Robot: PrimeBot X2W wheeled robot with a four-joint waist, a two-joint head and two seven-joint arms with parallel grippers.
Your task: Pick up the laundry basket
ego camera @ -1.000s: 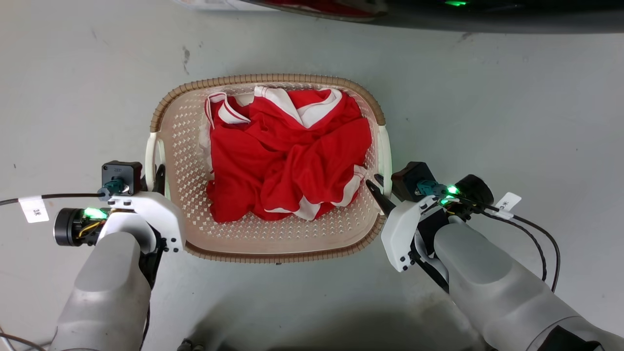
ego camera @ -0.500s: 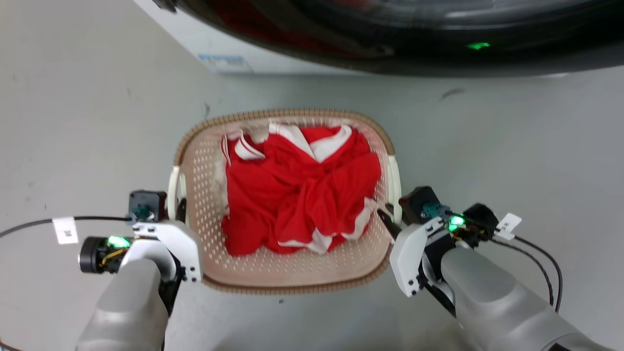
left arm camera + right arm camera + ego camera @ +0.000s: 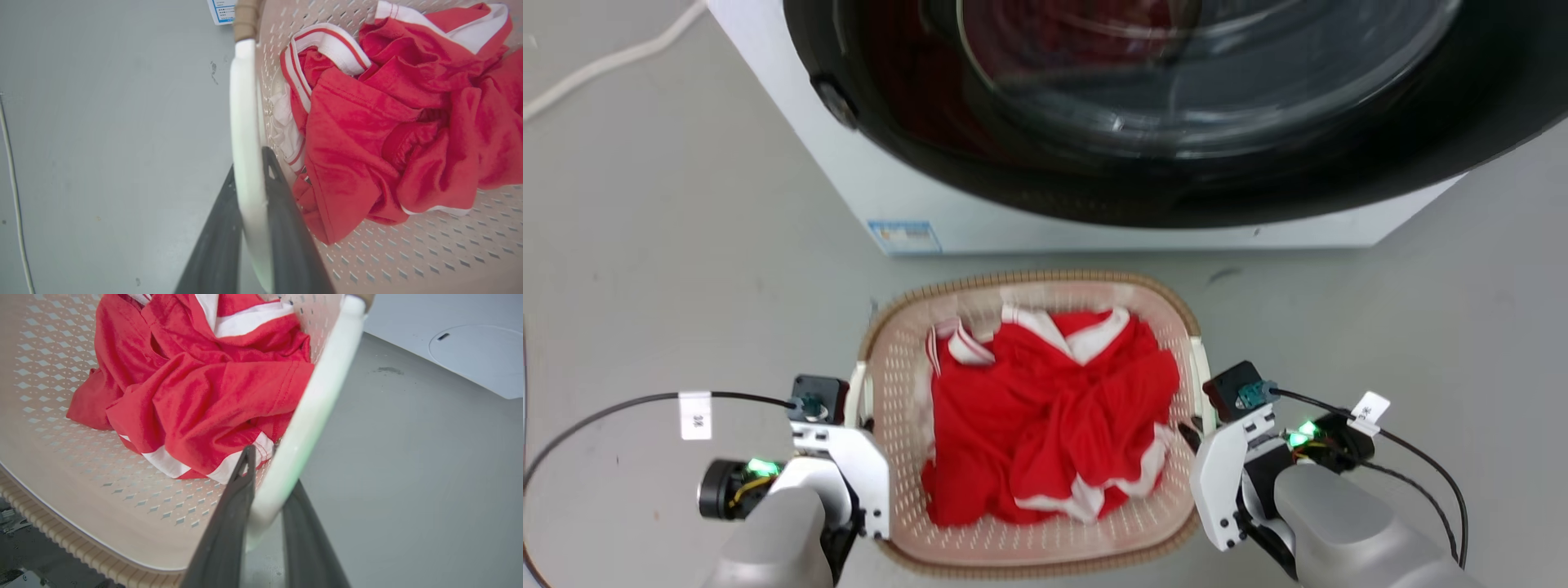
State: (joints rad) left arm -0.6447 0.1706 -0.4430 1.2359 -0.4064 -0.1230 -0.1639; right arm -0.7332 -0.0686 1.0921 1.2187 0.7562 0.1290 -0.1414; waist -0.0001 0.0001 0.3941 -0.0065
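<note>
1. The laundry basket (image 3: 894, 425) is low down in front of the washing machine (image 3: 915, 188), right between my 2 arms. I cannot tell if its bottom is touching the grey floor (image 3: 645, 245).
2. My left end effector (image 3: 250, 163) is clamped on the white left handle (image 3: 245, 102). 1 dark finger is on the outer side of the handle. The other is on the inner side, next to the wall full of holes.
3. My right end effector (image 3: 271, 469) is clamped on the white right handle (image 3: 322, 388) in the same way, with 1 finger on each side.
4. Both grips are near the ends of the handles that are closest to me, not in the middle.
5. The basket is hard plastic with lots of holes, so I think it is light and stiff. It may bend a little when it hangs from 2 thin handles.
6. The red clothes (image 3: 1045, 416) inside are soft and floppy. They lie in 1 heap in the middle, so I think they add only a little weight and will not roll about.
7. The handles look smooth, so they could slide between my fingers. I think both arms must go up together and stay level, or the basket could tip.
8. The handles are the best place to hold. The brown rim (image 3: 1029, 282) looks too wide for my fingers.
</note>
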